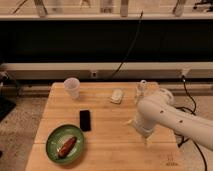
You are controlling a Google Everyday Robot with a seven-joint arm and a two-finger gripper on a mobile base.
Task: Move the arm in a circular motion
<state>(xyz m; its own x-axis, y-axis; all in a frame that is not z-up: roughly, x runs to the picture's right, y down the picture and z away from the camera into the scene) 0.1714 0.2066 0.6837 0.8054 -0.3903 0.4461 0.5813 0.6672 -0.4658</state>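
The arm (172, 117) is glossy white, thick and rounded, with small dark dots. It comes in from the lower right and bends over the right side of the wooden table (105, 107). Its gripper (148, 142) is the pale tapered tip, pointing down well above the tabletop near the right front. It holds nothing that I can see.
On the table are a clear plastic cup (72, 87) at the back left, a black phone (85, 120) in the middle left, a green plate (54, 150) with a brown food item (67, 146) at the front left, a small white object (117, 95) and a small clear bottle (142, 89) at the back. Cables hang behind the table.
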